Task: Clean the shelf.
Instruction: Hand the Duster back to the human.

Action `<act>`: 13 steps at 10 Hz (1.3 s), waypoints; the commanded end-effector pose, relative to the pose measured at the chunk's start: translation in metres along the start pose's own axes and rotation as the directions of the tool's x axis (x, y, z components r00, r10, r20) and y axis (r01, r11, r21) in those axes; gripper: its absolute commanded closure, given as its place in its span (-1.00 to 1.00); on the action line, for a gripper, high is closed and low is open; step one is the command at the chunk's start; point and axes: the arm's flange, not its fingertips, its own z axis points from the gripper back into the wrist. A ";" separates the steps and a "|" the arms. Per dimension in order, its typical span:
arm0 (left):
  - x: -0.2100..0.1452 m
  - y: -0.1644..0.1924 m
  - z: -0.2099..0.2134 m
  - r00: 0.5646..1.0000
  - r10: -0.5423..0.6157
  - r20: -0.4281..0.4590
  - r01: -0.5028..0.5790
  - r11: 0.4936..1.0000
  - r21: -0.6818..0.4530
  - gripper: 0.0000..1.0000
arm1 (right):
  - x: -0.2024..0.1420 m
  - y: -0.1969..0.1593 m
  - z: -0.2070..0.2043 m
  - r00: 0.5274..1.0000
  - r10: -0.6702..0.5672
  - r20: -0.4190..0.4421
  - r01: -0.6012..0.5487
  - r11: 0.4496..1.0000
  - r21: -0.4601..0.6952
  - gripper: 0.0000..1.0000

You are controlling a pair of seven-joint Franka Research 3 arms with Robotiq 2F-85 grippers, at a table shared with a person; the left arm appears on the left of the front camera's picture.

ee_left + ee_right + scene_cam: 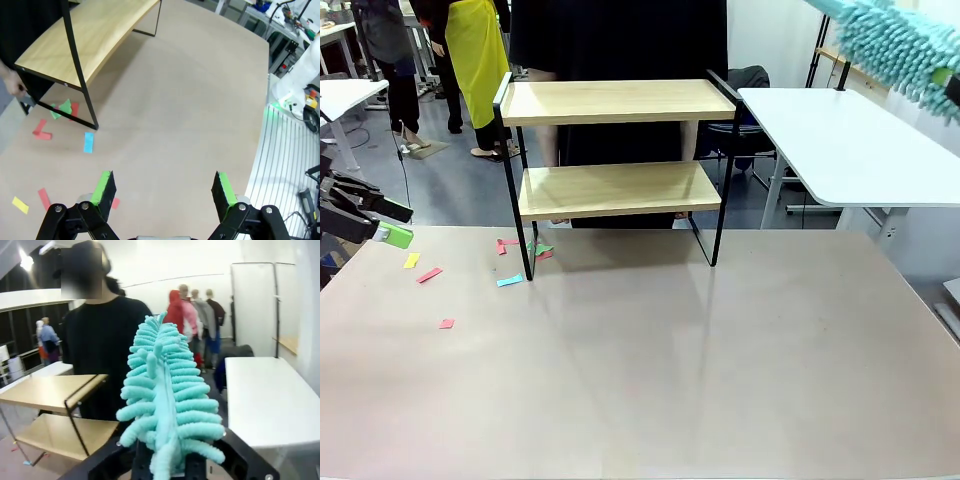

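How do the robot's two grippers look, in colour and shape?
The left gripper has two black fingers with bright green pads, on black linkages with silver pivot pins. The right gripper shows a black, angular body with small silver screws. A white arm base stands off the table edge.

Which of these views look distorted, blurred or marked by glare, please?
Left wrist view: wide-angle bending curves the shelf board. Right wrist view: the teal duster looms large, slightly soft, with a ceiling light flaring top left. Front view: even light, faint shelf reflection on the table.

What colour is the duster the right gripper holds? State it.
Turquoise, the duster; clearest in the right wrist view.
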 end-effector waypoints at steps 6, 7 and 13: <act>0.001 -0.001 0.001 1.000 0.010 0.004 -0.010 1.000 -0.007 -1.00 | -0.092 0.004 -0.006 0.991 0.008 -0.131 -0.023 0.993 -0.112 0.67; 0.001 -0.001 0.001 1.000 0.010 0.004 -0.010 1.000 -0.007 -1.00 | -0.105 0.005 -0.004 0.988 -0.002 -0.153 -0.016 0.993 -0.116 0.67; 0.001 -0.001 0.001 1.000 0.010 0.004 -0.010 1.000 -0.007 -1.00 | -0.103 -0.004 -0.021 0.979 -0.045 -0.199 0.030 0.997 -0.076 0.67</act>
